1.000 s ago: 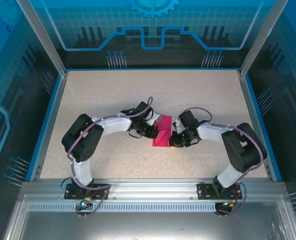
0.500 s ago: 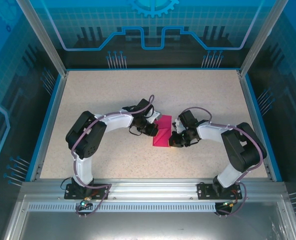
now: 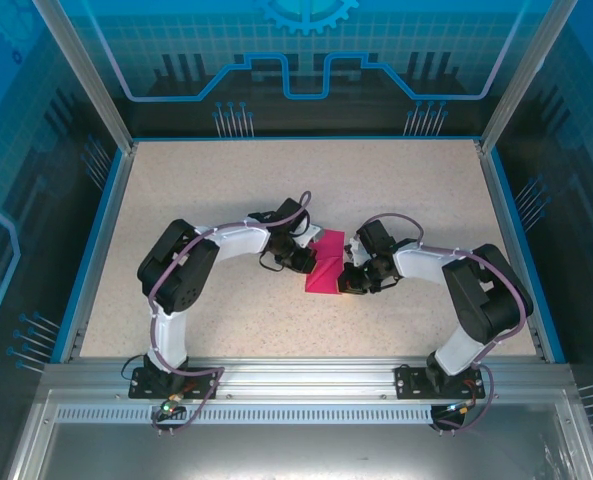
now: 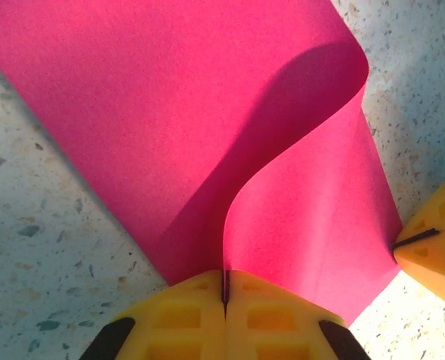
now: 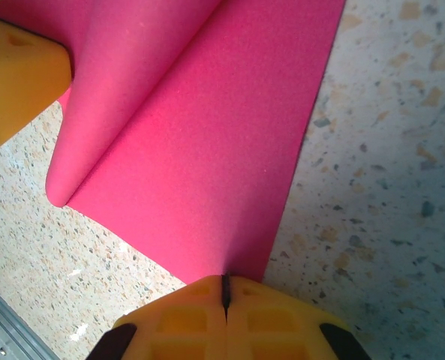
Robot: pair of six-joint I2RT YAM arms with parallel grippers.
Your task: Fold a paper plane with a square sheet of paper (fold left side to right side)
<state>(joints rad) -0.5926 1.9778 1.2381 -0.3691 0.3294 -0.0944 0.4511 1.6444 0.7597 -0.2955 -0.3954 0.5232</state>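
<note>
I pinch the square sheet of paper (image 3: pixel 325 270) tight with my left fingers (image 4: pixel 239 306) and right fingers (image 5: pixel 239 306); one side curls over, but the fold is not flat yet.

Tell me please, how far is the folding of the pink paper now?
Done: one side of the pink paper is lifted and curled over. In hand: the left gripper and right gripper are both shut on its edges. Left: the curl is not pressed into a crease; no plane shape yet.
</note>
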